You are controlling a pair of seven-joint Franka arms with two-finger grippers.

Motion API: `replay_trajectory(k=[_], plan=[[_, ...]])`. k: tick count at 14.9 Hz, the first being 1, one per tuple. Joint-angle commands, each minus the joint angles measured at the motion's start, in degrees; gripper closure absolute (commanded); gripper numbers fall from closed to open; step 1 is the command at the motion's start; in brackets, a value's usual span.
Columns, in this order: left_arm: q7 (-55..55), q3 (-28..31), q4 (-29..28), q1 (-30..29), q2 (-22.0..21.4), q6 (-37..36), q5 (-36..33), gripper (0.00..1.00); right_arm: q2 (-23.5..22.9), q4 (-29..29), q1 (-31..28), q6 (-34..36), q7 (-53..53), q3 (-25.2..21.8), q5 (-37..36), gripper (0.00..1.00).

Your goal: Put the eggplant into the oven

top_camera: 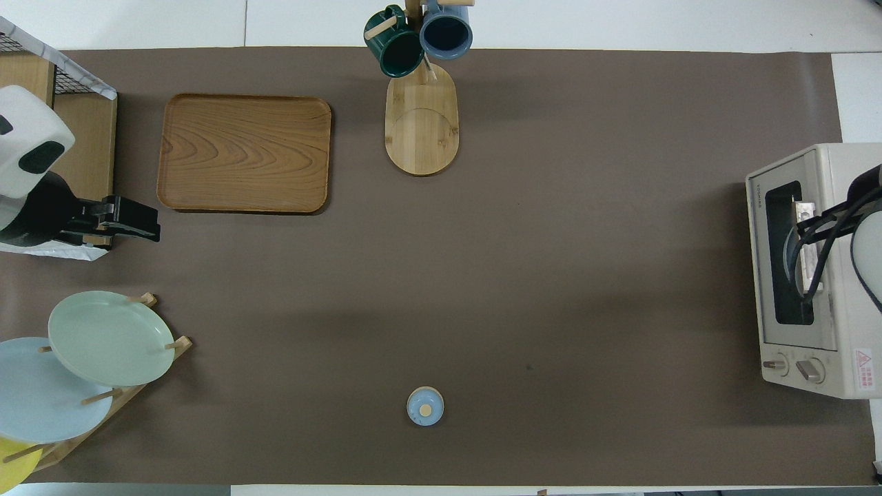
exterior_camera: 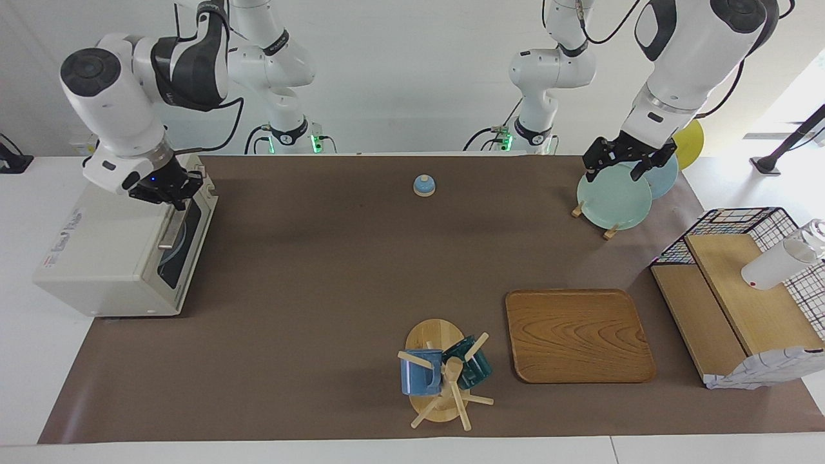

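Two grippers shown: right gripper at the closed oven door's top edge, its jaw opening indiscernible; left gripper, jaws wide, waits beside the plates. Eggplant unseen, presumably inside; task apparently near complete.

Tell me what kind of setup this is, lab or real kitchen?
Likely a lab tabletop staged as a kitchen: a cream-white toaster oven on a brown paper-covered table, pastel plates in a wooden rack, and mugs on a wooden mug tree.
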State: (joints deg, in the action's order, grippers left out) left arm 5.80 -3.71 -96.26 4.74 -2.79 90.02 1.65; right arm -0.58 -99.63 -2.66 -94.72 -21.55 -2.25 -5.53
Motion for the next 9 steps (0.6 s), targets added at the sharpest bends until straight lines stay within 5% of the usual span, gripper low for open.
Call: replay_trajectory(k=[1, 2, 9], plan=[[0.1, -0.2, -0.5, -0.6, -0.8, 0.3, -0.4, 0.0, -2.1, 3.3, -0.2, 1.7, 1.1, 1.4, 1.9, 0.55], [0.1, -0.2, -0.5, -0.6, -0.8, 0.3, -0.4, 0.0, -2.1, 3.3, -0.2, 1.7, 1.2, 1.5, 2.0, 0.01], [0.1, -0.2, -0.5, -0.6, -0.8, 0.3, -0.4, 0.0, -0.8, 3.1, -0.2, 2.7, 8.0, 4.0, 2.3, 0.0]])
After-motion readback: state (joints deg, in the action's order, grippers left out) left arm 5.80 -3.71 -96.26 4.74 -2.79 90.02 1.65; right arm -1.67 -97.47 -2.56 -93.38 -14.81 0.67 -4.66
